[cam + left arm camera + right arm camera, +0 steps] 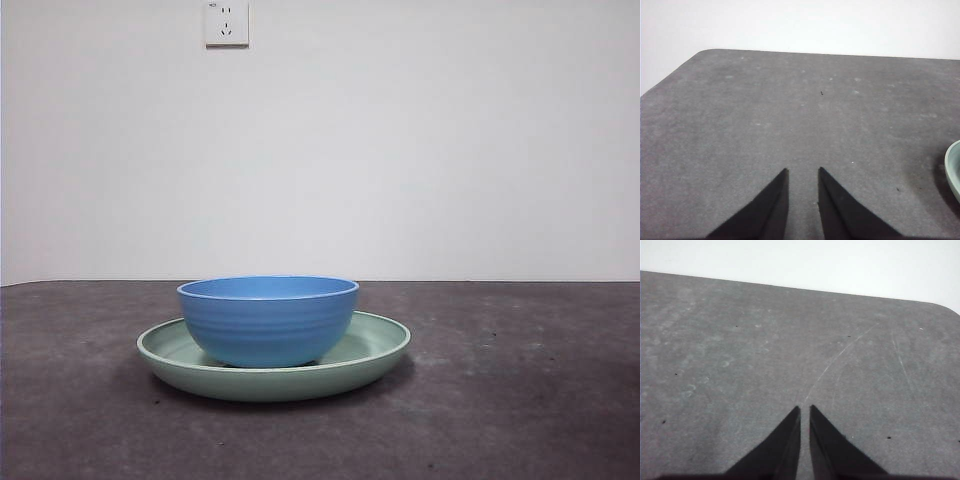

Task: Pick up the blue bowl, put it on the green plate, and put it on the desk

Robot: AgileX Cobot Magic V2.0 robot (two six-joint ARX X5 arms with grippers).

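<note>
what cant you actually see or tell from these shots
- Inside of the bowl: the front view is level with its rim, so its contents are hidden.
- Middle of the plate: covered by the bowl in the front view.
- Most of the plate in the left wrist view: cut off by the picture's edge; the bowl is not in that view.
- Right wrist view: only desk; neither dish shows.

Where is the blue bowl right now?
In the front view the blue bowl sits upright inside the green plate on the desk, left of centre; neither gripper is near it.
</note>
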